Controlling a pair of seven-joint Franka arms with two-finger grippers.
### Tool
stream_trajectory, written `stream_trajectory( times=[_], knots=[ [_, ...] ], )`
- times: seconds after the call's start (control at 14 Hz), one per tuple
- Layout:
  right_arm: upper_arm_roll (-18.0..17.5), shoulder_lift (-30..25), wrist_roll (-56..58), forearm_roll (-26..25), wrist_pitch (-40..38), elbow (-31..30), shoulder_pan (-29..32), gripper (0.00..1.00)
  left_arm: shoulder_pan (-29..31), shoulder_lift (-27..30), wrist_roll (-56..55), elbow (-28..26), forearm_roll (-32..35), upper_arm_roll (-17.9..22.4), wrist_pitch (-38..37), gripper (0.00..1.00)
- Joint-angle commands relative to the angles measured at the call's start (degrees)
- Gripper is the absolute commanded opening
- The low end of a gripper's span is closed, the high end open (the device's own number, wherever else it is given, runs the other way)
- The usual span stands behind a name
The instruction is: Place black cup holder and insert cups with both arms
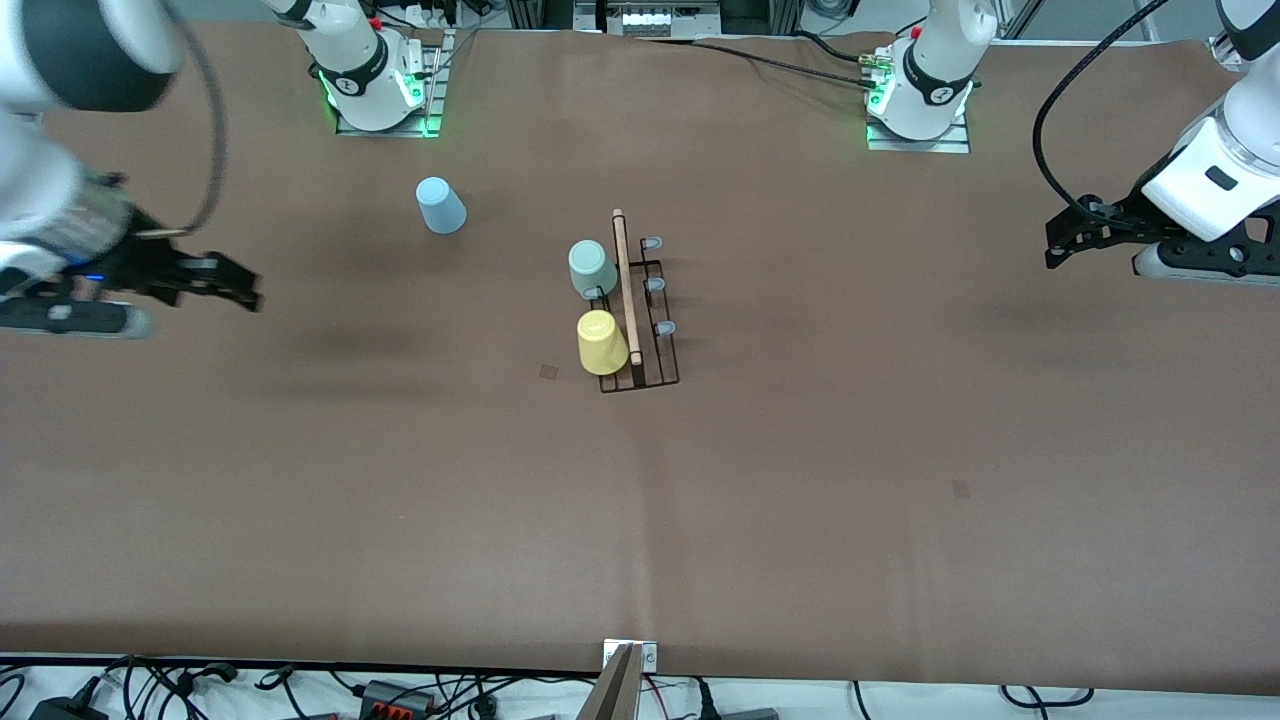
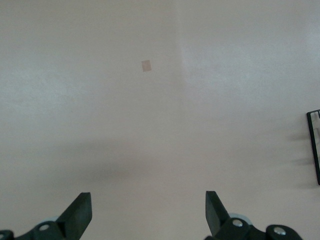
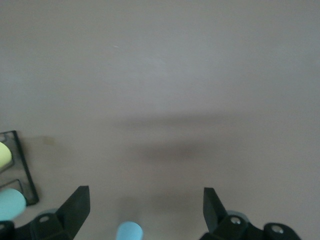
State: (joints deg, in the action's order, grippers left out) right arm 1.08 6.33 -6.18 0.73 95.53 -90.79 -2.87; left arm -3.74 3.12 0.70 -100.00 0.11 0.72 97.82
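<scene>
The black cup holder (image 1: 640, 310) stands upright at the middle of the table, its wooden rod (image 1: 627, 285) along the top. A mint green cup (image 1: 592, 268) and a yellow cup (image 1: 601, 342) sit on pegs on its side toward the right arm. Three capped pegs (image 1: 655, 285) on the side toward the left arm are bare. A light blue cup (image 1: 440, 205) stands mouth down on the table, farther from the front camera, toward the right arm's end. My right gripper (image 1: 240, 288) hovers open and empty over that end, and its wrist view shows the blue cup (image 3: 129, 231). My left gripper (image 1: 1062, 245) hovers open and empty over its own end.
Both arm bases (image 1: 375, 95) (image 1: 920, 105) stand along the table's edge farthest from the front camera. Small darker patches (image 1: 548, 371) (image 1: 961, 489) mark the brown table cover. Cables and a metal bracket (image 1: 630, 665) line the edge nearest the front camera. The rack's edge (image 2: 314, 145) shows in the left wrist view.
</scene>
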Motion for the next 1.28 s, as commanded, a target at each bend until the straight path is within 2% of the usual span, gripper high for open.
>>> stream_trajectory(
  times=[0.0,0.28,0.5,0.71,0.93,1.21],
  knots=[
    [0.5,0.0,2.4,0.94,-4.38,4.65,4.7,1.0,-0.13,-0.66,0.27,1.65,-0.2,0.07,-1.4,1.0],
    [-0.02,-2.46,2.4,0.32,-4.65,4.75,10.95,1.0,-0.13,-0.58,0.18,1.65,-0.2,-0.1,-1.4,1.0],
    [0.07,-2.2,2.76,0.58,-7.98,5.01,10.35,1.0,-0.13,-0.58,0.27,1.65,-0.2,-0.1,-1.4,1.0],
    [-0.37,-1.85,2.23,-0.64,-7.29,4.13,9.73,1.0,-0.13,-0.58,0.36,1.65,-0.2,-0.02,-1.84,1.0],
    [-3.88,-2.02,1.62,-2.67,-5.27,3.86,10.17,1.0,-0.13,-0.58,0.27,1.65,-0.2,-0.1,-1.93,1.0],
    [-5.91,-2.11,1.17,-2.14,-5.18,4.04,10.26,1.0,-0.04,-0.58,0.8,1.57,-0.28,0.34,-1.93,1.0]
  ],
)
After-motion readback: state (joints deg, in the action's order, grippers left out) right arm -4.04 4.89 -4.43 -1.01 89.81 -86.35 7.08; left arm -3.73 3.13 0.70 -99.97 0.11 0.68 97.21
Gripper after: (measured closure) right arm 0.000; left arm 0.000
